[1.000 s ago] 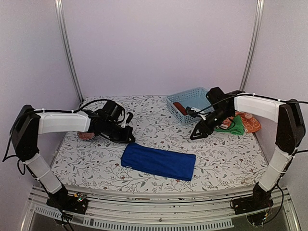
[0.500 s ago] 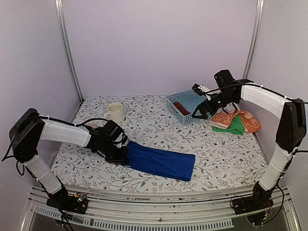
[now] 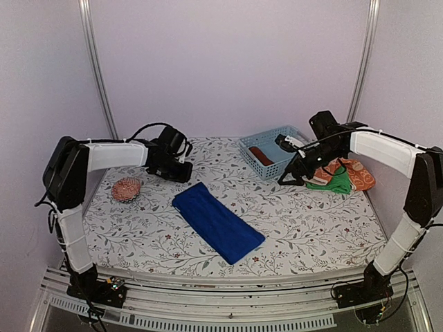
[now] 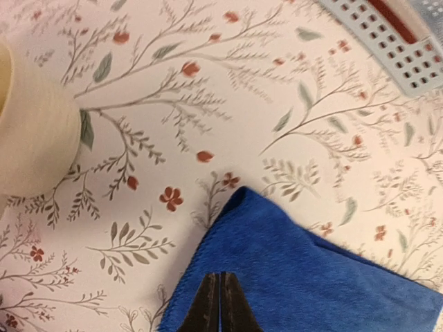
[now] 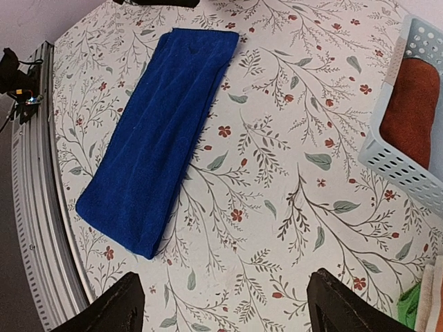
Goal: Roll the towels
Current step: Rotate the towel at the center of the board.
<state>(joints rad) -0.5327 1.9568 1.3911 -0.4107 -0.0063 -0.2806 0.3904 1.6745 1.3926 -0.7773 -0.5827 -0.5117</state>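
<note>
Blue towel [image 3: 218, 223] on floral table [image 3: 311, 221]

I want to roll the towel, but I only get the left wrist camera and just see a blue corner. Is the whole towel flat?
Observer: Yes, the blue towel lies flat as a long folded strip, not rolled.
Operator: What is the other arm doing?
Observer: The right arm hangs near the basket, its jaws wide open and empty.
Operator: Any more towels?
Observer: An orange patterned towel and a green towel lie in a heap at the far right.
</note>
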